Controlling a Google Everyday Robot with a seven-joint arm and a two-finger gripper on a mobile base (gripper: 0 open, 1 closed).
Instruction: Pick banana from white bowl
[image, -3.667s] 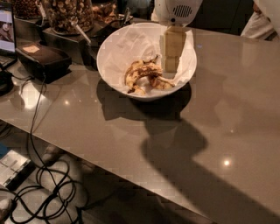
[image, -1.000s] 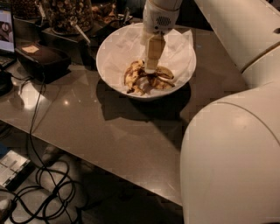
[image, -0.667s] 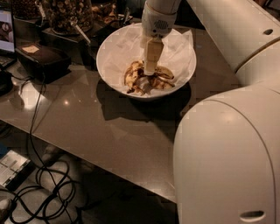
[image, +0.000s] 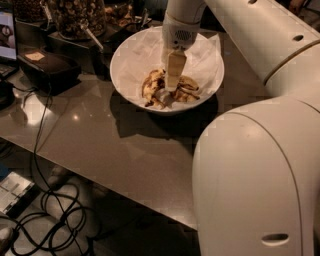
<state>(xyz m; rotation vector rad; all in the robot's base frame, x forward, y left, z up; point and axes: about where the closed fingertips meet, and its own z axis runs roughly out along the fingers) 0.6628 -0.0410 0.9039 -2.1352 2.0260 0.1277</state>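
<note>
gripper (image: 171, 87): upper centre of frame, pointing down into the white bowl, tip at the bananas, just right of the banana
gripper state: cannot tell, open or closed not visible
banana (image: 149, 86): in the bowl, centre-left of the pile, curved, brown-black blotches, lying on the paper
other bananas (image: 188, 93): right of the gripper tip, same pile
white bowl (image: 124, 86): upper centre, on the table, casts a dark shadow toward the frame bottom
paper (image: 144, 50): crumpled white, lines the bowl
table (image: 100, 142): grey, glossy, fills mid frame
arm (image: 250, 175): large white shell, right side of frame
black box (image: 47, 67): left of bowl, apart from it
jar (image: 75, 15): upper left, snacks inside
cables (image: 50, 205): lower left, on the floor
</note>
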